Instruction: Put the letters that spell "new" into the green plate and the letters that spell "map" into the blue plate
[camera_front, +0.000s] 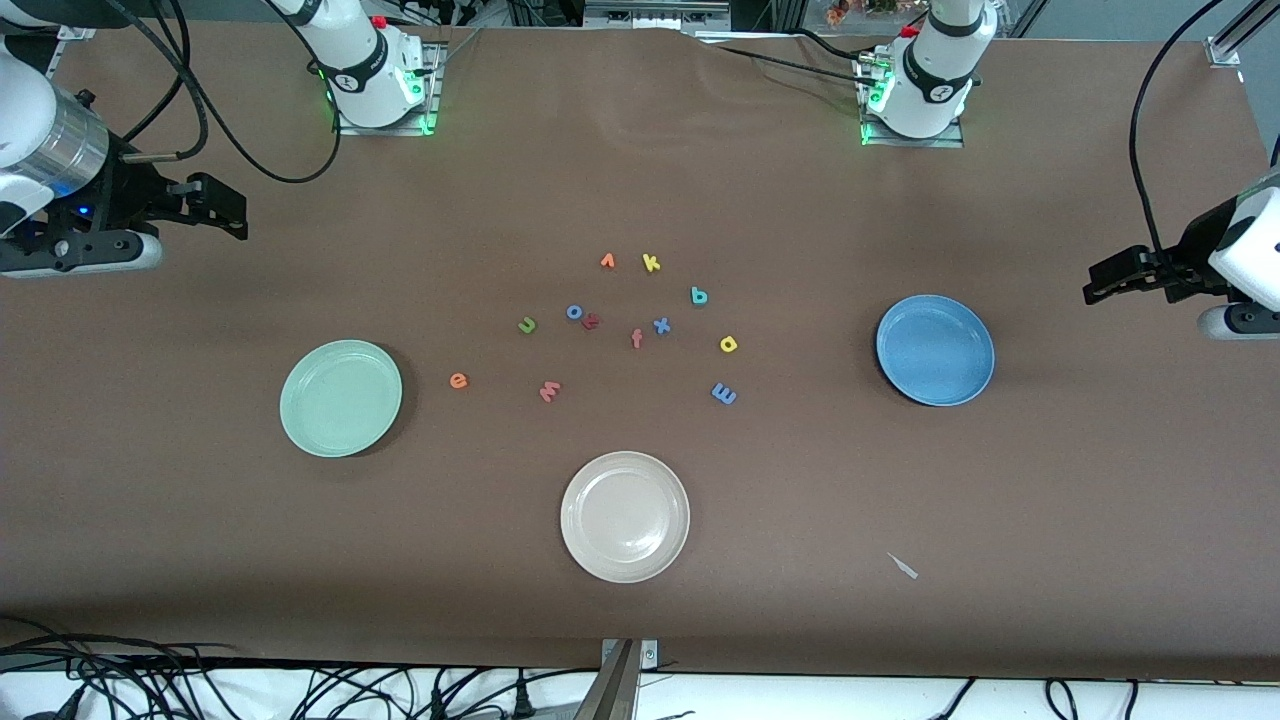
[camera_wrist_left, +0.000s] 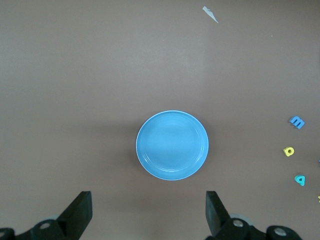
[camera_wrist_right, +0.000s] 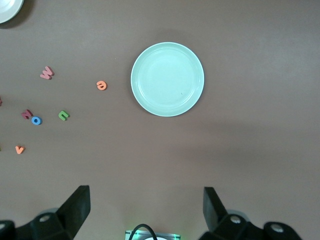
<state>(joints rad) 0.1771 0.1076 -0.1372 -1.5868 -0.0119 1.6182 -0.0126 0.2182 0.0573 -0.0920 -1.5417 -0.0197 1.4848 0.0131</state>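
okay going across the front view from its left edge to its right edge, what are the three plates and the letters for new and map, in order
green plate → orange e → olive-green n → salmon-red w → cream-white plate → teal p → blue plate. Left out because their spots in the order are too close to call: the blue m and the yellow a.

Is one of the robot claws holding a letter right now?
No. The left claw hangs open over the table by the blue plate, the right claw open by the green plate. Both are empty.
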